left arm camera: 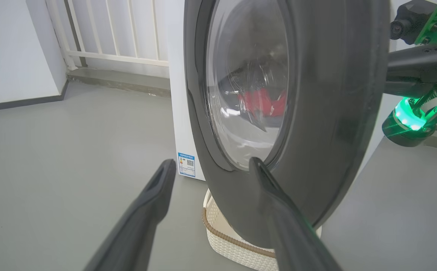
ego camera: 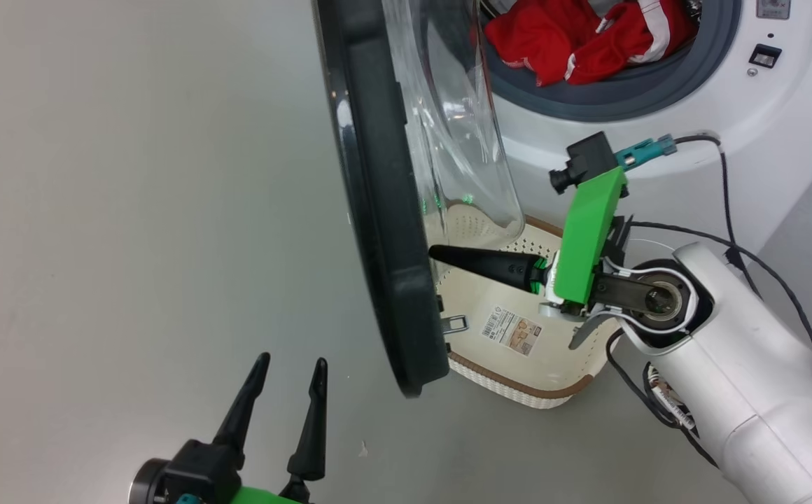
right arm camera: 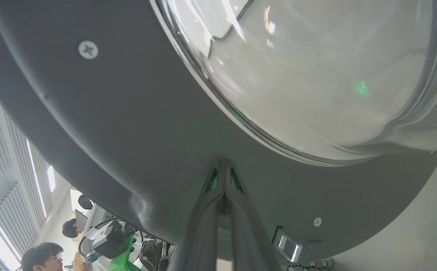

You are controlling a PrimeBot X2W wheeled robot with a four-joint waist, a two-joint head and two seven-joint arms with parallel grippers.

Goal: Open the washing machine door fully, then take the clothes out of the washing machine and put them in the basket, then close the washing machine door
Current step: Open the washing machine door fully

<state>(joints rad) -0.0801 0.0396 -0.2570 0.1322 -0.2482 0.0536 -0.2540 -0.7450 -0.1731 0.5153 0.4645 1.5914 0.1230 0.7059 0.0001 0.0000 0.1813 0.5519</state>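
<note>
Head view, closed right gripper (ego camera: 435, 253), tips against washing machine door (ego camera: 378, 210)

The smooth grey floor (ego camera: 133, 210) carries the white washing machine (ego camera: 784, 105). Just in front of the machine the cream basket (ego camera: 518, 392) stands upright on its base. The floor runs back to a pale wall (left arm camera: 11, 49) edged with dark skirting (left arm camera: 19, 102).

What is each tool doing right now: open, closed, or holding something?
Left tool: open, holding nothing.
Right tool: closed, holding nothing, tips at the inner rim of the door.
</note>
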